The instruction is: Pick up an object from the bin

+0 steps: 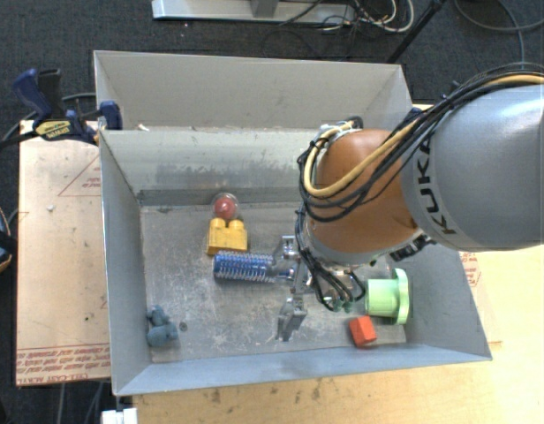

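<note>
Grey metal bin, floor scuffed, few loose things on it. Arm enters from the view's right; orange cover on the wrist, looped with black and yellow cables.

Tool hangs low over the middle of the floor, a little toward the near wall. Its fingers stand spread well apart, one toward the far wall and one toward the near wall. Bare floor shows in the gap between them; the tool has hold of nothing.

Blue ribbed roller lies flat just to the view's left of the tool, long axis running left to right. Its right end reaches the finger on the far side; cannot tell whether the two touch. It is the nearest thing to the tool and is not between the fingers.

Yellow block sits beyond the roller, up and left of the tool, just beside the roller's left end. Red ball rests at the block's far side, close to the back wall.

Green spool lies to the view's right of the tool, partly under the wrist. Orange block lies right of the tool and nearer the front wall, just beside the spool.

Blue-grey lump sits well apart, far left of the tool, in the near left corner.
</note>
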Controlling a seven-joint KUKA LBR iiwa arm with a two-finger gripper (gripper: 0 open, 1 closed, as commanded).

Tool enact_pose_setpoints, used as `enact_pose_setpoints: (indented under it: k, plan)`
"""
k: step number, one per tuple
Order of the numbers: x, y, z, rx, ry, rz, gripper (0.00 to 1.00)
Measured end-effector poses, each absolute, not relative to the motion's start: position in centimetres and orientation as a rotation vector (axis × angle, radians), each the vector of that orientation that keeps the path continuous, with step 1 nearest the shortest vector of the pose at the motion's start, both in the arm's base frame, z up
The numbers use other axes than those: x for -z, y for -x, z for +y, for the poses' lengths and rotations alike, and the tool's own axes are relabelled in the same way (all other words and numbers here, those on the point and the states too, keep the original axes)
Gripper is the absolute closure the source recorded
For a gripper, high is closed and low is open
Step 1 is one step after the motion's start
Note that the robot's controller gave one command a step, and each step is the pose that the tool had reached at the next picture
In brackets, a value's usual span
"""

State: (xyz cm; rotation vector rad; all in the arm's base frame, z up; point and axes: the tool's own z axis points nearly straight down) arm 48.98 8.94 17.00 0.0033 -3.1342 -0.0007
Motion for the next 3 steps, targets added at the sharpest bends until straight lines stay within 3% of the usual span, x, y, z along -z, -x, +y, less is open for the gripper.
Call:
enact_pose_setpoints:
  k: [1,2,3]
  plan:
    - [-7.3,-56.4,8.2,0.006,-0.102,-3.158,0.0]
    - [-14.0,-54.3,7.7,0.002,-0.285,-3.135,0.0]
    - [-13.6,-54.2,7.7,0.002,-0.283,-3.131,1.0]
